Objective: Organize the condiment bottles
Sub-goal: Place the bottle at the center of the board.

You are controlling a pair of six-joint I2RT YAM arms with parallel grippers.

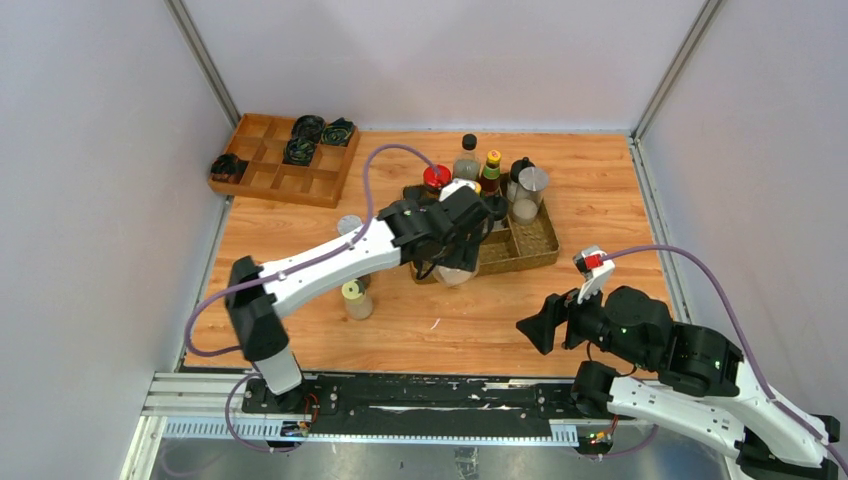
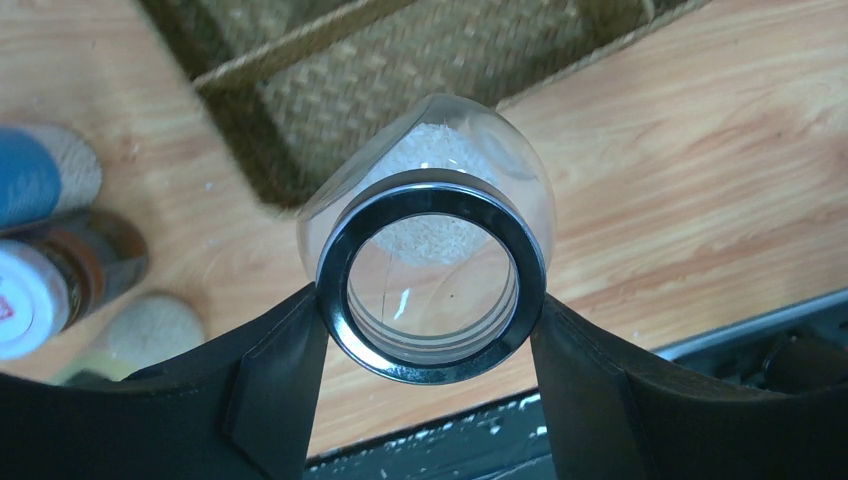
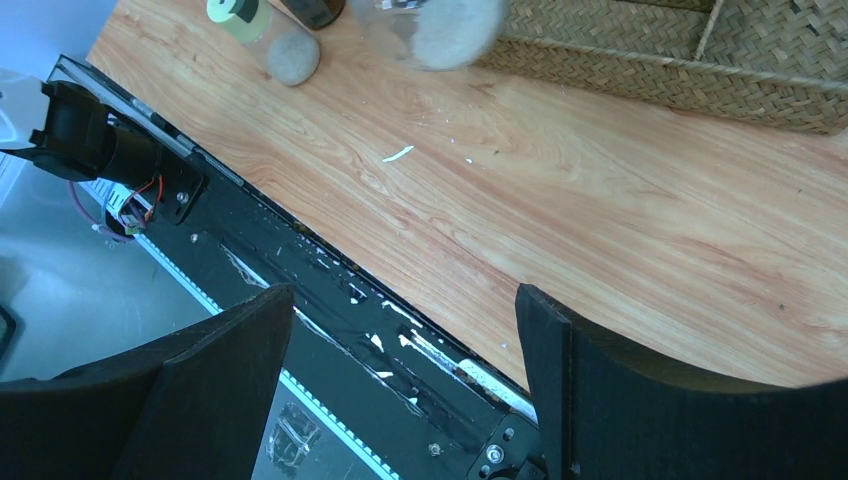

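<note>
My left gripper [image 1: 452, 243] is shut on a clear jar [image 1: 459, 269] with a black ring lid and white grains in it. It holds the jar tilted at the front left corner of the woven tray [image 1: 535, 245]. In the left wrist view the fingers [image 2: 285, 370] press both sides of the jar's lid [image 2: 430, 285]. Several bottles stand in the tray: a red-capped one [image 1: 436, 177], a yellow-capped dark one [image 1: 492, 166] and a silver shaker [image 1: 532, 186]. A yellow-capped jar [image 1: 353, 298] stands on the table. My right gripper [image 1: 532, 326] is open and empty near the table's front edge.
A wooden compartment box [image 1: 262, 160] with dark coils sits at the back left. A silver-capped jar [image 1: 349, 225] stands beside my left arm. The black rail [image 1: 420, 400] runs along the front edge. The right wrist view shows the tray's rim [image 3: 640, 75] and the yellow-capped jar [image 3: 240, 10].
</note>
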